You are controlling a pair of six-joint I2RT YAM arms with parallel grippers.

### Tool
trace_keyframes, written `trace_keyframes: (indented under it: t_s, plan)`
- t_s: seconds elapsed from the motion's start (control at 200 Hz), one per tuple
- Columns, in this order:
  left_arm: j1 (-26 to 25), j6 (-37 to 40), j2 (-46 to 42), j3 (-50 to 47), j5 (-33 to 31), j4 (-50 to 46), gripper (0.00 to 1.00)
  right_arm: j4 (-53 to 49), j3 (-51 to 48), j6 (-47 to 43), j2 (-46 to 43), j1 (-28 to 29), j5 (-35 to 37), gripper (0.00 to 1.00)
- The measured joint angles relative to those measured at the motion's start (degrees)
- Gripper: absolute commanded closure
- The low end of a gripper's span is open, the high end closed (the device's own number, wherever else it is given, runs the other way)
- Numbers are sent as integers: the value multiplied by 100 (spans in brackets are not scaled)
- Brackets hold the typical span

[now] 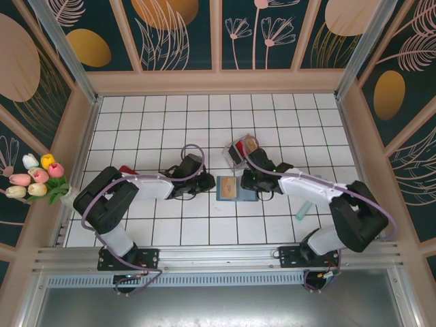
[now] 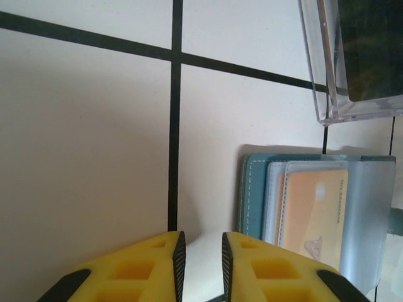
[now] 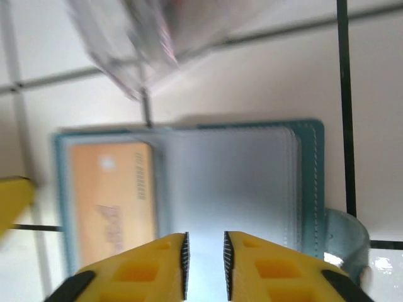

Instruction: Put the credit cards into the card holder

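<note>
left gripper [image 2: 200,267]: jaws a narrow slit apart, nothing between them, just bare tile under the tips; I read it as released and empty, sitting just left of the holder
right gripper [image 3: 205,264]: jaws also a slit apart, tips over the near edge of the clear sleeve [image 3: 233,182]; view is blurred, so I cannot tell if it pinches the sleeve or is free
holder [image 2: 253,189]: lying open and flat on the table [image 1: 157,129], between the two grippers
tan card [image 2: 315,211]: inside the holder, under a clear sleeve, on its left half in my right wrist view
rack [image 2: 321,82]: clear, standing just beyond the holder, not touching it
dark card [image 2: 371,50]: in the rack
red card [image 1: 238,147]: in the rack too
</note>
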Motion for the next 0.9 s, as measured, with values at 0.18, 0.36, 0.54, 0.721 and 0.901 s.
trace_keyframes:
  t_s: [0.18, 0.36, 0.54, 0.721, 0.901]
  plan:
    - [-4, 26, -249, 219, -155, -184, 65, 50, 750, -817, -334, -564, -186, 61]
    - [98, 17, 0, 855, -111, -302, 57, -221, 1757, -1735, 457, -785, -179, 61]
    - [507, -225, 542, 1368, 212, 166, 46, -422, 2518, -2435, 1596, -780, 216, 61]
    - [695, -350, 933, 1838, 339, 227, 45, -678, 2850, -2734, 1937, -778, 597, 61]
    - [695, -402, 1169, 2090, 573, 356, 45, -706, 3067, -2885, 2140, -778, 713, 62]
